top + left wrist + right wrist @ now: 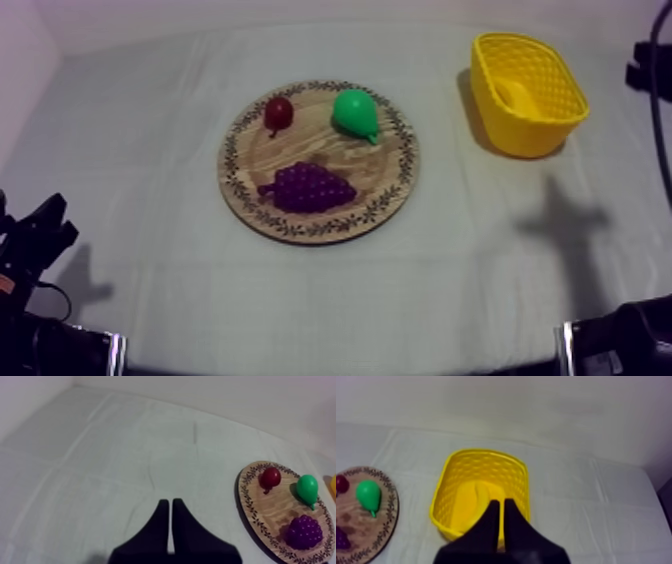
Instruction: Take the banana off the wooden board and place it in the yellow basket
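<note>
The banana lies inside the yellow basket at the table's right; it is a pale yellow shape on the basket floor. My right gripper is shut on nothing, its fingers together as a narrow wedge held high to the right of the basket. The round wooden board sits mid-table with a small red fruit, a green pear and purple grapes on it. My left gripper is shut and empty, low over bare cloth to the left of the board.
Grey-white cloth covers the table, with open room in front of the board and between board and basket. My left arm rests at the lower left edge. A part of the right arm shows at the upper right, past the basket.
</note>
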You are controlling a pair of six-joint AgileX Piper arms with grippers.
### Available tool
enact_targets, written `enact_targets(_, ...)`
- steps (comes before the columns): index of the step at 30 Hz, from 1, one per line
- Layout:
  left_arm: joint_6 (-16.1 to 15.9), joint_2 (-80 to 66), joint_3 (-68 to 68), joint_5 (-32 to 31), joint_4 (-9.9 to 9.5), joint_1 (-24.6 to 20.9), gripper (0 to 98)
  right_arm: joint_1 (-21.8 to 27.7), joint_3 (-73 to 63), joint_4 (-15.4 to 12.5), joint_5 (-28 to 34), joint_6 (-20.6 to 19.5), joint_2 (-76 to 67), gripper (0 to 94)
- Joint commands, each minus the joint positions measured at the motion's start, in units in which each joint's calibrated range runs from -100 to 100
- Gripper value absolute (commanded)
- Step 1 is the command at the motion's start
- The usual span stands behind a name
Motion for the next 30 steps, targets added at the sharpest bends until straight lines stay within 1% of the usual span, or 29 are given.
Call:
enact_targets(1,0.01,0.0,0.01,-0.01,0.0,0.02,0.0,0.07,10.36,-1.59,-1.46,2.48,-7.38,0.5)
enact_targets(3,0.02,0.0,0.01,-0.01,0.0,0.02,0.0,0.07,15.24,-2.3,-2.09,3.48,-11.46,0.5)
enact_targets(7,0.01,0.0,0.01,-0.01,0.0,0.02,0.0,0.38,24.48,-2.49,-2.63,4.63,-19.1,0.5)
enact_targets(9,0.0,0.0,0.01,-0.01,0.0,0.02,0.0,0.53,28.6,-1.63,-2.74,4.32,-22.81,0.5)
enact_targets(14,0.0,0.0,0.01,-0.01,0.0,0.02,0.0,0.42,36.46,1.63,-2.4,1.44,-31.56,0.5)
enact_targets(16,0.01,0.0,0.01,-0.01,0.0,0.02,0.0,0.39,37.83,1.77,-1.25,0.62,-34.41,0.5)
enact_targets(21,0.0,0.0,0.01,-0.01,0.0,0.02,0.0,0.34,38.92,0.24,2.93,0.46,-39.13,0.4)
enact_targets(30,0.0,0.0,0.01,-0.01,0.0,0.02,0.0,0.33,39.13,-0.17,5.77,-1.44,-40.21,0.3)
